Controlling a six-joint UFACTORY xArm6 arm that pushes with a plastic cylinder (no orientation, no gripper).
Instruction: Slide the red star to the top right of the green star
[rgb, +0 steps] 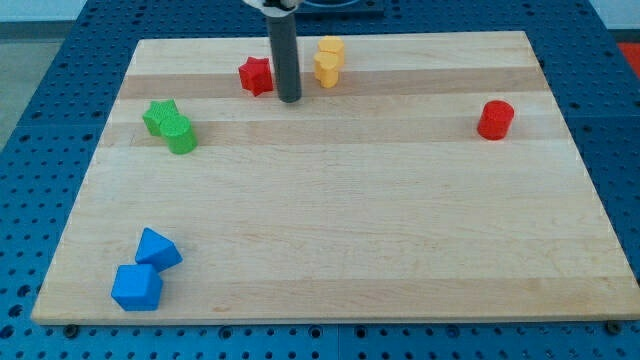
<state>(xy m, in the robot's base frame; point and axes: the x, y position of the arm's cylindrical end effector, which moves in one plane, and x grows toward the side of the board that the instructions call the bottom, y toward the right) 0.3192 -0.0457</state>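
Note:
The red star (256, 75) lies near the view's top, left of centre. The green star (159, 116) lies lower and to the left, touching a green rounded block (182, 135) at its lower right. My tip (289, 98) rests on the board just right of the red star and slightly below it, a small gap apart. The rod rises from the tip to the view's top edge.
Two yellow blocks (329, 59) sit close together just right of the rod. A red cylinder (495, 119) stands at the right. A blue triangular block (157, 249) and a blue cube (137, 287) sit at the bottom left. The wooden board (350, 200) ends at blue perforated table.

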